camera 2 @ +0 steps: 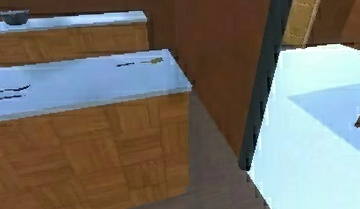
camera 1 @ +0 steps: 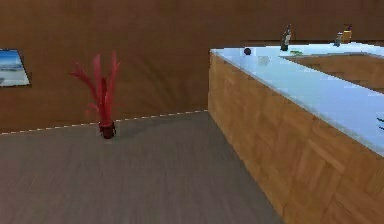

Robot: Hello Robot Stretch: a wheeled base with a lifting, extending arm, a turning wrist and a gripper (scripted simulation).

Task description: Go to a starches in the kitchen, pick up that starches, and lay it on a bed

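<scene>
Wooden counter (camera 1: 268,135), red plant (camera 1: 100,92), dark bowl (camera 2: 17,15)

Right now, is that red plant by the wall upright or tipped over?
Upright: the red plant rises straight from its dark pot, which stands on the floor.

Left of the wood-sided counter (camera 1: 260,130) with its pale top a red plant (camera 1: 98,88) stands in a dark pot (camera 1: 107,129) by the brown wall (camera 1: 160,50), a picture (camera 1: 10,68) hangs farther left, and at the counter's far end stand what may be a bottle (camera 1: 286,38) and a dark ball (camera 1: 248,50).
</scene>
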